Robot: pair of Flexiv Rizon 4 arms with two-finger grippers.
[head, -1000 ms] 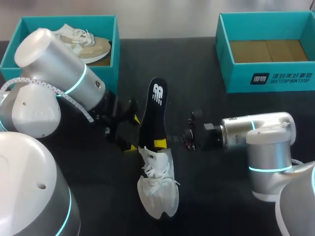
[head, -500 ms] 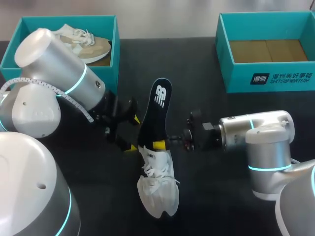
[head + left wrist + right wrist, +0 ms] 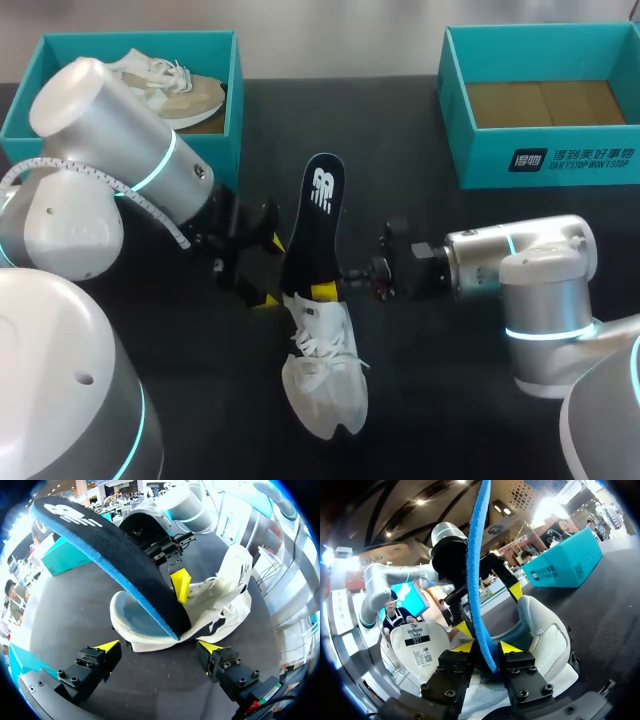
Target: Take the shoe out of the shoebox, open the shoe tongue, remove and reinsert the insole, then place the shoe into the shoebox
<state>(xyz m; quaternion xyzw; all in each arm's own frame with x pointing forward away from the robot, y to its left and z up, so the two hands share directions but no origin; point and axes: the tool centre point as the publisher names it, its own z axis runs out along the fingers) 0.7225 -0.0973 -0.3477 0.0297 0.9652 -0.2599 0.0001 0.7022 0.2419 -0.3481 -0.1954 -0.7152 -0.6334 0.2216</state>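
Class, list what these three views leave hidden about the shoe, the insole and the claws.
1. Head view: the left claw is partly behind its own arm; its black fingers and yellow tips show.
2. Left wrist view: the lower end of the insole is hidden inside the shoe.
3. Right wrist view: the right claw blocks the lower part of the shoe.

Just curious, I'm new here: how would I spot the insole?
On the black table, between the left teal box and the right teal box, lies a white shoe. Rising from its opening, held by the right pincer, is the insole: the only long black strip, with a white logo and blue underside.
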